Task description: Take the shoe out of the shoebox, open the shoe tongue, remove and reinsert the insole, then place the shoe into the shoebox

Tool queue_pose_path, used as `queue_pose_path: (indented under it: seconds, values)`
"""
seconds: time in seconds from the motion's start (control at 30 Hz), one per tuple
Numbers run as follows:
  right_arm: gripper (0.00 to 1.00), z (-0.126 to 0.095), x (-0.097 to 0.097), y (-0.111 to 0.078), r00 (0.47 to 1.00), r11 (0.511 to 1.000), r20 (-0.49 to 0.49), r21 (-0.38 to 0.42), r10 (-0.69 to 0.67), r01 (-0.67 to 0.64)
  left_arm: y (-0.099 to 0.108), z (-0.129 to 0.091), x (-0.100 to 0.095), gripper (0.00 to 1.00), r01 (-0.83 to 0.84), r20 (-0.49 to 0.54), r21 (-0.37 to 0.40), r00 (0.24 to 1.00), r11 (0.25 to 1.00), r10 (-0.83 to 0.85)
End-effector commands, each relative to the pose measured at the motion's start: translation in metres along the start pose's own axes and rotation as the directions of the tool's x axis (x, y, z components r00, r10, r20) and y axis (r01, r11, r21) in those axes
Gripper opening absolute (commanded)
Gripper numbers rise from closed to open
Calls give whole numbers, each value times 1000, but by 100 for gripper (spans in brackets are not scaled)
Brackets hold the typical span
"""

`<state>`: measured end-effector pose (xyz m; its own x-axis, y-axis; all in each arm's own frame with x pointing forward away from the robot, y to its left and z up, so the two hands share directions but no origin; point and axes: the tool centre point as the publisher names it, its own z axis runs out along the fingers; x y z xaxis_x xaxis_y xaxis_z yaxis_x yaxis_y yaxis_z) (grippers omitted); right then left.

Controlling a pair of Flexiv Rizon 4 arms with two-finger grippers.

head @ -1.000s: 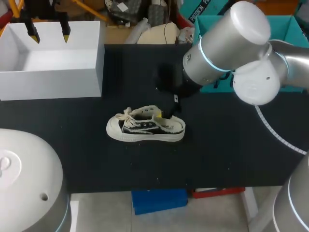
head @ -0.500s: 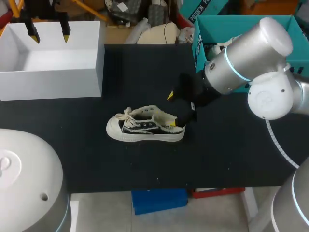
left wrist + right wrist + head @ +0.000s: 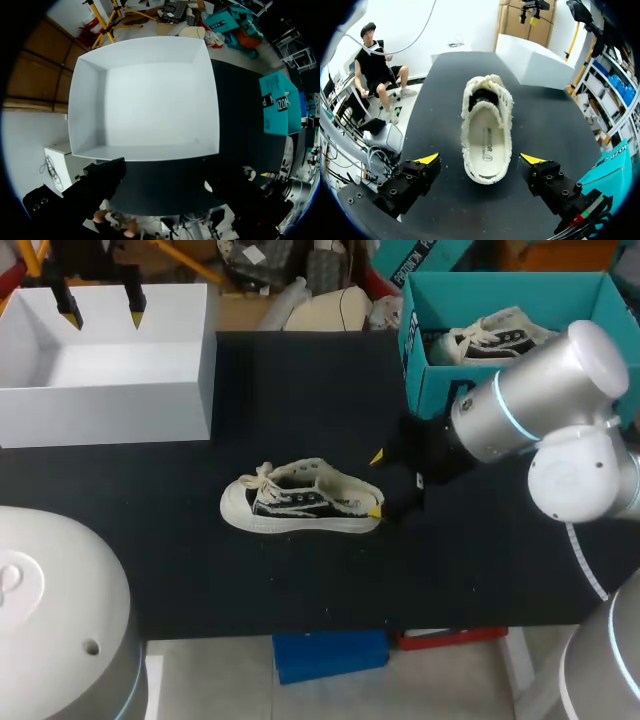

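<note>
- The shoe (image 3: 300,498) lies on its sole near the middle of the black table (image 3: 300,580), toe toward the robot's left and heel toward its right. It is out of both boxes.
- The head view shows the shoe from the side: white toe cap, dark patterned upper and pale laces (image 3: 262,476).
- Only the right wrist view looks down into the shoe (image 3: 486,130) from the heel end. There the pale insole (image 3: 487,137) lies flat inside, and the opening darkens toward the toe.
- The right gripper (image 3: 376,484) is at the heel. Its fingers are spread wide, one yellow tip on each side of the heel.
- The right wrist view shows bare table between each tip of this gripper (image 3: 480,159) and the shoe, so neither finger touches it.
- The white box (image 3: 110,350) stands at the table's far left corner, well apart from the shoe.
- The left gripper (image 3: 102,313) hangs above the white box with its fingers apart and nothing between them.
- The left wrist view looks straight down into the white box (image 3: 145,100) and shows all of its bare white floor. The head view shows only part of that floor.
- The teal box (image 3: 430,390) stands at the far right. The head view alone shows a second shoe (image 3: 497,340) inside it. The left wrist view shows the outside and part of the inside of this box (image 3: 277,102).
</note>
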<state>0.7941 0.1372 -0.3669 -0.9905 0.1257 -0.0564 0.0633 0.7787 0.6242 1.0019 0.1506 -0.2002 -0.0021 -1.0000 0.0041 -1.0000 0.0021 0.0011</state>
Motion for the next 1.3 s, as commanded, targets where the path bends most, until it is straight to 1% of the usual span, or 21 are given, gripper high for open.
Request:
queue_pose_path:
  seconds: [0.03,0.13,0.27,0.5,0.67,1.07,1.3]
  values:
    - [100,16,-1,-10,1000,998,0,-63,15,-15,0,0,0,100,0,2,-2,1000,1000,0]
    - [100,22,-3,-16,1000,997,-4,-71,30,-30,0,0,0,100,0,2,-2,1000,1000,0]
    - [100,29,-4,-20,999,996,-7,-79,42,-43,0,0,0,100,0,2,-2,1000,1000,0]
    - [100,39,-9,-23,999,993,-12,-107,45,-47,0,0,0,100,0,2,-2,1000,1000,0]
    - [100,50,-11,-24,999,991,-12,-131,39,-41,0,0,0,100,0,2,-2,1000,1000,0]
    - [100,61,-21,-22,999,982,-2,-188,33,-33,0,0,0,100,0,2,-2,1000,1000,0]
    - [100,70,-21,-23,999,976,-8,-215,42,-42,0,0,0,100,0,2,-2,1000,1000,0]
